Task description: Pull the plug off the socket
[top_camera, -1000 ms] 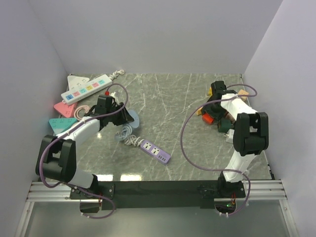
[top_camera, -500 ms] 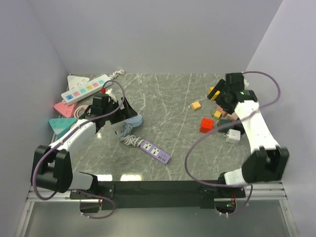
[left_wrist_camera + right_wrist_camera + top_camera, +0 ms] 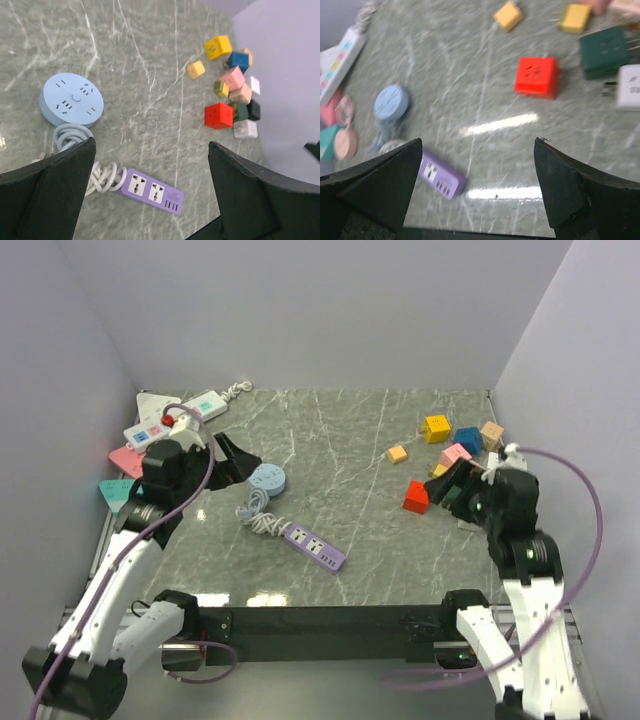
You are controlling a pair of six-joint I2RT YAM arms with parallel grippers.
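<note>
The lilac socket (image 3: 315, 546) lies flat near the table's front middle, its grey-white cord (image 3: 257, 517) coiled to its left. In the left wrist view the socket (image 3: 152, 191) shows two white outlet faces, both bare, with no plug in them. The blurred right wrist view catches the socket (image 3: 440, 179) at lower left. My left gripper (image 3: 232, 455) (image 3: 151, 145) hangs open above the coil with nothing between its fingers. Raised at the right, my right gripper (image 3: 447, 483) (image 3: 478, 141) is also open and empty. I cannot tell which loose piece is the plug.
A round blue strip (image 3: 267, 478) lies behind the coil. A long white strip with coloured buttons (image 3: 175, 417) and pink and teal ones sit at the far left. Several cube adapters, among them red (image 3: 416, 496) and yellow (image 3: 436, 428), cluster at the right near the wall.
Both grippers have opened and both arms have drawn back and up: the left away from the round blue strip, the right away from the cube cluster, which now lies uncovered.
</note>
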